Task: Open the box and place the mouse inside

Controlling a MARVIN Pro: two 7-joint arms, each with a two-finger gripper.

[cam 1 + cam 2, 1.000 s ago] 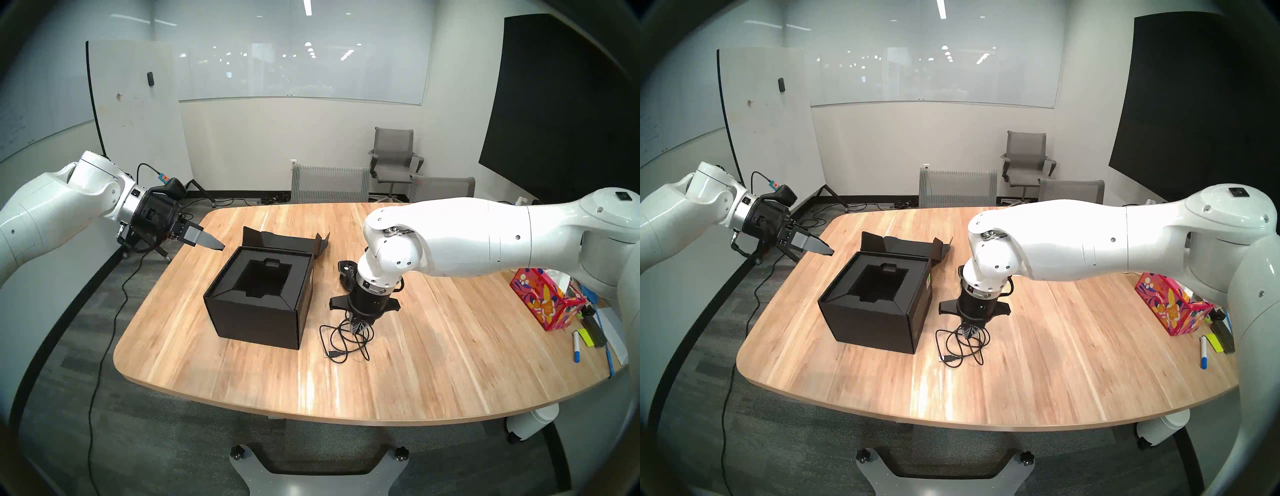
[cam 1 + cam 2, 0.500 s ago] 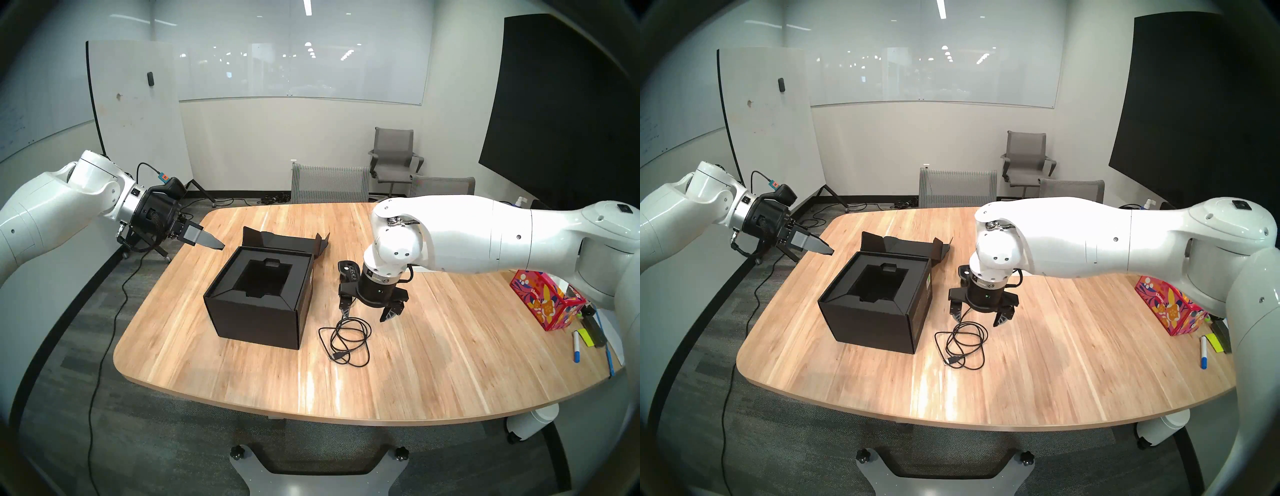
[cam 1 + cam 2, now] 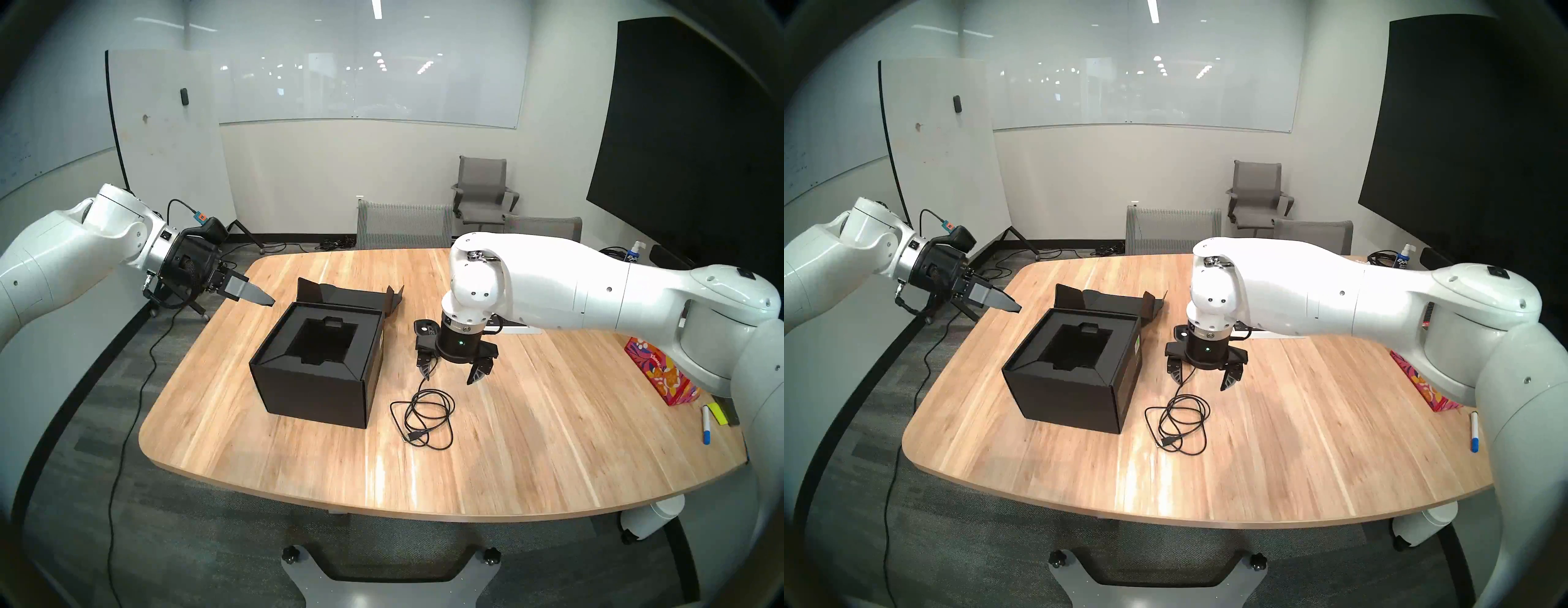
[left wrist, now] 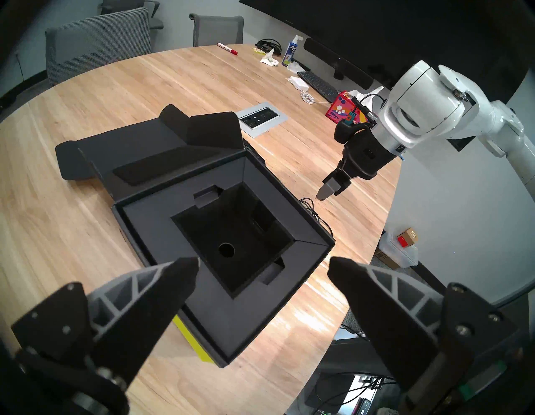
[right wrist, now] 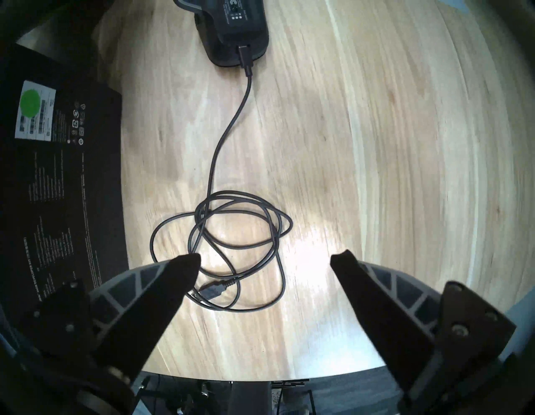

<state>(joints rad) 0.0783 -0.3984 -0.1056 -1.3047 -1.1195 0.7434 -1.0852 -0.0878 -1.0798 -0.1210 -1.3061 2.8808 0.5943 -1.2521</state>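
We keep our right gripper (image 3: 455,375) pointed straight down above the wooden table (image 3: 530,446), its jaws spread wide and grasping nothing. It hangs just to the right of the box (image 3: 316,373) and over the stretch of cable (image 5: 231,127) that runs from the mouse (image 5: 231,32) toward the near edge. The mouse lies on the table on the far side of our right gripper, partly hidden behind the wrist in the head views; from the right wrist view we see its underside label and the cable plugged into its near end. The cable gathers into a loose coil (image 3: 424,418) on the near side of the gripper, with the USB plug (image 5: 212,289) resting inside the loops. Our fingertips (image 5: 185,260) are clear of the cable, not touching it.

The black box stands open near the middle of the table, its flap lid (image 3: 352,295) folded back on the far side. The dark foam insert (image 4: 231,231) shows an empty square well. A white label with a green dot (image 5: 30,101) sits on the box's right wall.

We hold our left gripper (image 4: 263,263) off the table's far left edge, angled down toward the box, jaws released and empty.

A red floral tissue box (image 3: 662,373) and a blue-capped marker (image 3: 706,424) sit at the right end of the table.
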